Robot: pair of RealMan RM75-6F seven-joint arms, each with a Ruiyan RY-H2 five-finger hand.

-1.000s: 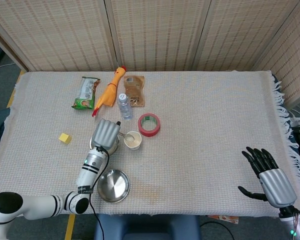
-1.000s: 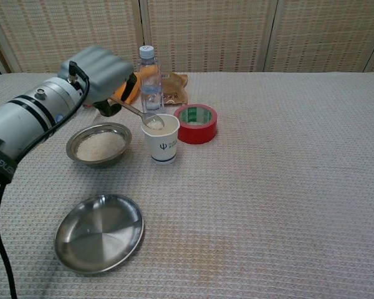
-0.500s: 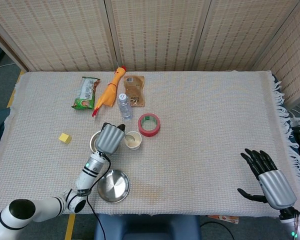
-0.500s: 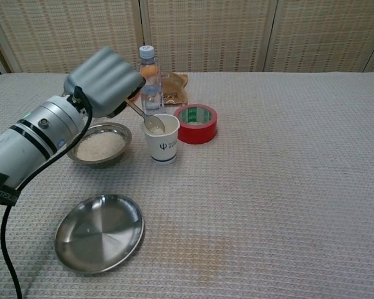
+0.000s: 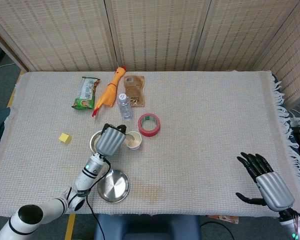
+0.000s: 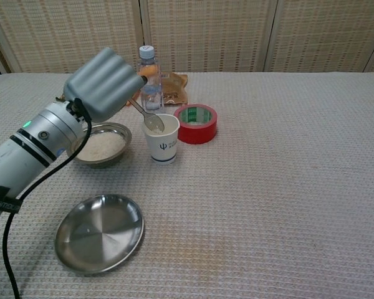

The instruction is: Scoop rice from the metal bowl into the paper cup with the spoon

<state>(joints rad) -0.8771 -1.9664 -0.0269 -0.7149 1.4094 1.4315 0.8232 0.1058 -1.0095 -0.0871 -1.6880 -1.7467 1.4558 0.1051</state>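
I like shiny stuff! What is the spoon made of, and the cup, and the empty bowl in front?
The spoon looks like polished metal: thin, silvery, glinting. The paper cup looks like matte white paper with a small printed logo. The empty bowl looks like stainless steel, mirror-bright with reflections. The left hand holds the spoon over the cup.

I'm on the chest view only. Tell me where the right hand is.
Observer: The right hand is near the table's front right edge, far from the paper cup.
Operator: Report whether it holds anything.
Observer: Nothing; its fingers are spread apart.
Operator: List what sits left of the rice bowl, out of my frame.
Observer: A yellow cube lies left of the metal bowl, and a green snack packet lies beyond it beside the rubber chicken.
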